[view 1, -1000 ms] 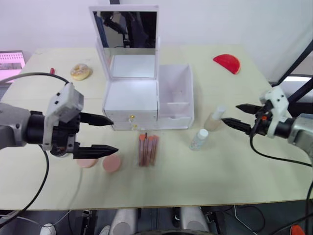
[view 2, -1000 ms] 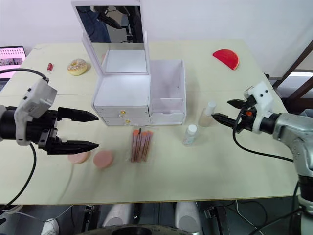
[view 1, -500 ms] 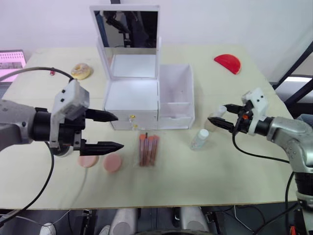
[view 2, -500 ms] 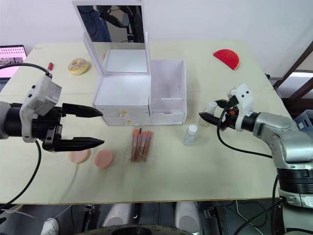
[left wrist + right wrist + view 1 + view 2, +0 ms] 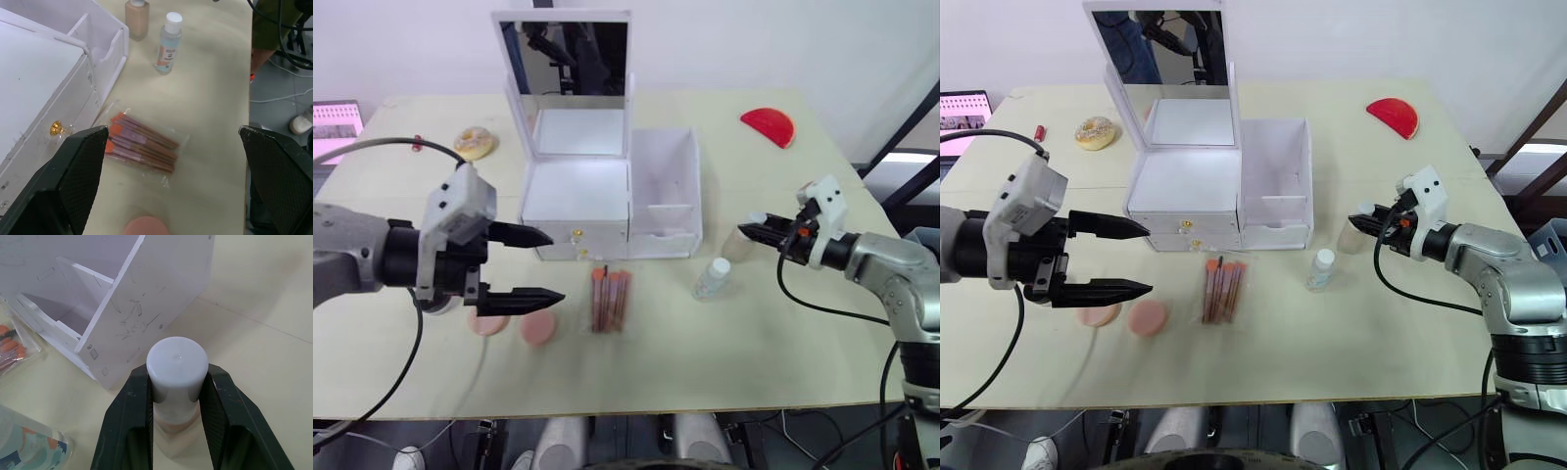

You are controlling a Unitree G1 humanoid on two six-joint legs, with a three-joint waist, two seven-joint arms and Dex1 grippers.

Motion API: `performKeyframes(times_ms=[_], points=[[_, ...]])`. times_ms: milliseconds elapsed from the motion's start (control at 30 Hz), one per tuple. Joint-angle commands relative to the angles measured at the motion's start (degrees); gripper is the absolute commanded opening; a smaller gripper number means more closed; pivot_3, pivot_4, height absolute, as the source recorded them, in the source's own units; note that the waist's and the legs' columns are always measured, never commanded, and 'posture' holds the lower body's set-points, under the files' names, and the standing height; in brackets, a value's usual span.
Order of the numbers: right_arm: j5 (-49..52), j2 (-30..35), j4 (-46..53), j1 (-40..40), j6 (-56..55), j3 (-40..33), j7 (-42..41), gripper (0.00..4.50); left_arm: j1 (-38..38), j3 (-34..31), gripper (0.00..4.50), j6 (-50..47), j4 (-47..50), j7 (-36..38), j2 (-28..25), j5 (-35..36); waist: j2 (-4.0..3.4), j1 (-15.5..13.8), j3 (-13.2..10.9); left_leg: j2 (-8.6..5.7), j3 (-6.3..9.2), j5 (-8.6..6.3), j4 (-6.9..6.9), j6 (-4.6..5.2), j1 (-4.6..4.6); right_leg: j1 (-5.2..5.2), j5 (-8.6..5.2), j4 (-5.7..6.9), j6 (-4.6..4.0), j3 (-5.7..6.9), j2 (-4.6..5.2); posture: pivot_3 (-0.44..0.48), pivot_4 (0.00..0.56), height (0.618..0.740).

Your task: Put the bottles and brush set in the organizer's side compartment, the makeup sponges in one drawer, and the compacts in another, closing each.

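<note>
Standing upright on the desk just right of the organizer, the small beige bottle looks rigid, light and slick, so the right tool, clamped at its cap, risks slipping.

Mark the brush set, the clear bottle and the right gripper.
brush set (image 5: 609,299), left eye view, middle of the packet.
clear bottle (image 5: 1320,270), right eye view, its body.
right gripper (image 5: 175,384), right wrist view, between fingertips, at the foundation bottle's cap.
</note>
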State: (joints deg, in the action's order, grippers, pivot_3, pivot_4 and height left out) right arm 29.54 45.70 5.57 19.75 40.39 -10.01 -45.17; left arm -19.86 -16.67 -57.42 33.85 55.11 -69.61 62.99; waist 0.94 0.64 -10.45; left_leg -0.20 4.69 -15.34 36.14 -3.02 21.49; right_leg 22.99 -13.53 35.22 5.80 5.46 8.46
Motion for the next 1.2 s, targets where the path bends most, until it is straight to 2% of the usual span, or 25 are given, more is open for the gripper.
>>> performKeyframes(times_ms=[33, 367, 600, 767, 967, 1100, 1200], points=[[0.7, 0.0, 1.9, 0.7, -0.7, -2.0, 0.1, 0.78, 0.3, -1.5, 4.50, 0.7, 0.3, 0.5, -0.3, -0.1, 0.00, 0.0, 0.0, 0.00, 0.00, 0.00, 0.00, 0.00, 0.00, 0.00, 0.00, 0.00, 0.00, 0.00, 0.00, 0.000, 0.150, 0.739], [1.5, 0.3, 3.5, 0.5, -0.3, -2.9, 0.0, 0.78, 2.1, -2.1, 4.50, 1.7, 0.2, 1.9, -0.5, -1.4, 0.00, 0.0, 0.0, 0.00, 0.00, 0.00, 0.00, 0.00, 0.00, 0.00, 0.00, 0.00, -0.01, -0.01, 0.00, 0.000, 0.150, 0.739], [5.0, 2.6, 7.8, 3.6, 3.1, -5.1, -0.5, 0.78, 3.1, -2.7, 4.50, 2.3, 0.3, 2.8, -0.4, -2.4, -0.03, 0.1, 0.0, 0.00, 0.00, 0.00, 0.00, 0.00, 0.00, 0.00, 0.01, 0.00, -0.01, -0.01, -0.01, 0.000, 0.150, 0.739], [12.1, 4.9, 13.5, 9.9, 9.6, -5.6, -1.9, 0.78, 3.6, -2.6, 4.50, 3.0, 0.1, 3.4, -0.4, -3.2, -0.07, 0.1, -0.1, 0.01, 0.00, 0.00, 0.00, 0.00, 0.00, 0.01, 0.00, 0.00, 0.00, -0.01, -0.01, 0.000, 0.150, 0.739], [18.9, 3.6, 16.0, 20.6, 17.9, -2.2, 0.5, 0.78, 3.3, -2.0, 4.50, 3.4, 0.1, 3.9, -0.2, -3.3, -0.05, 0.0, -0.1, 0.01, 0.00, 0.00, -0.01, 0.00, 0.02, 0.03, 0.00, -0.01, 0.00, -0.01, -0.01, 0.000, 0.150, 0.739], [17.9, 0.6, 13.9, 26.5, 20.7, 1.7, 4.4, 0.78, 3.5, -1.9, 4.50, 3.6, 0.2, 4.1, -0.1, -3.5, -0.03, 0.0, -0.1, 0.01, 0.00, 0.00, -0.01, 0.00, 0.02, 0.03, 0.01, 0.00, -0.01, -0.01, -0.01, 0.000, 0.150, 0.739], [15.5, -0.6, 13.0, 27.1, 20.1, 4.4, 5.6, 0.78, 3.4, -2.1, 4.50, 3.5, 0.4, 3.9, -0.1, -3.1, -0.02, 0.0, -0.1, 0.01, 0.00, 0.00, -0.01, 0.00, 0.03, 0.07, 0.01, 0.02, -0.01, -0.02, -0.02, 0.000, 0.150, 0.739]])
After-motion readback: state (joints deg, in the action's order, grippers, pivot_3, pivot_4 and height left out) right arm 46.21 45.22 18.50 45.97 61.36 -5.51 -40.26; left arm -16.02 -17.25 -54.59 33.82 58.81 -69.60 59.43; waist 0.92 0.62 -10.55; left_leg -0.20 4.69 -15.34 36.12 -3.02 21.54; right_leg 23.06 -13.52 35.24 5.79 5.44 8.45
